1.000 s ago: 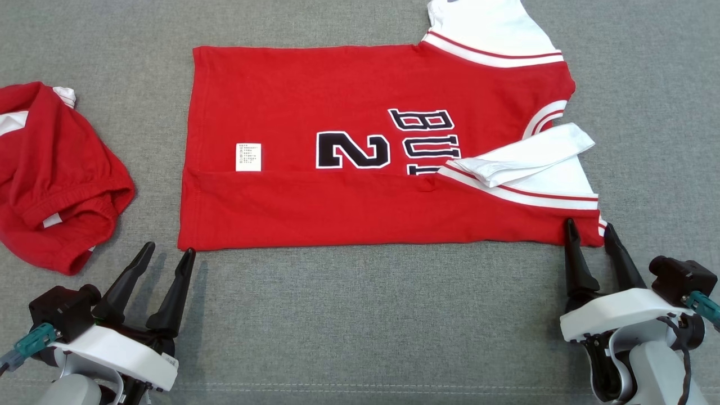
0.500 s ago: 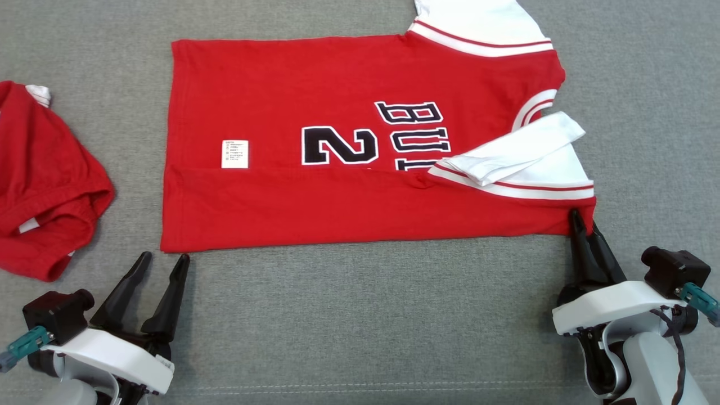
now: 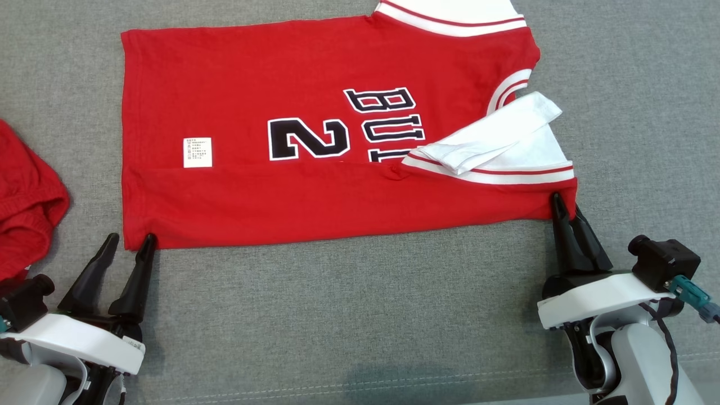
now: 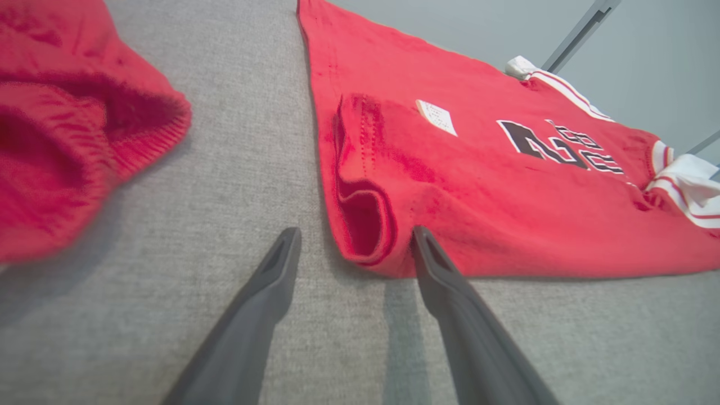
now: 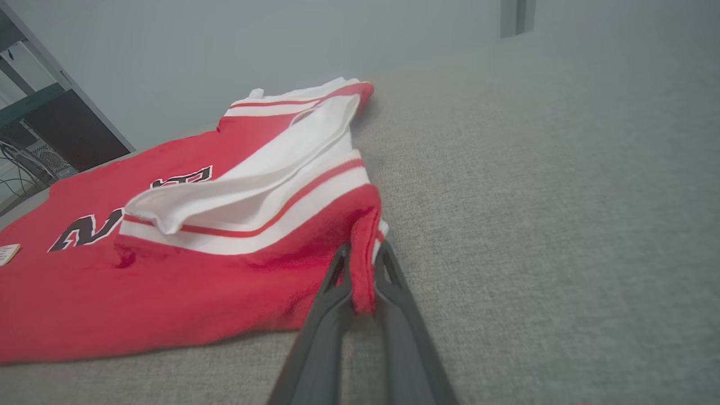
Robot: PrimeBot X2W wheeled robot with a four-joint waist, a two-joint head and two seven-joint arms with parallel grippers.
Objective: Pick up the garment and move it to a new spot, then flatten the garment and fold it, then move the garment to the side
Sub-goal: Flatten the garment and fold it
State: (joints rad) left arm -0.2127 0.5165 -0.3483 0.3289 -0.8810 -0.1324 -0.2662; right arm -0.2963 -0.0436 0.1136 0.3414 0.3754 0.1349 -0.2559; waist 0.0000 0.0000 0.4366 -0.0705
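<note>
Shirt (image 3: 315,191) gripped at one corner.
Right gripper (image 3: 565,203) pinches its near right corner; left gripper (image 3: 131,236) fingers wide at near left corner.

A grey woven surface (image 3: 360,315) is seen across the head view. A crumpled red cloth (image 3: 25,219) is laid on it at the left edge, cut off by the frame. A pale wall (image 5: 253,50) and a dark shelf (image 5: 62,132) are seen at the upper left of the right wrist view.
</note>
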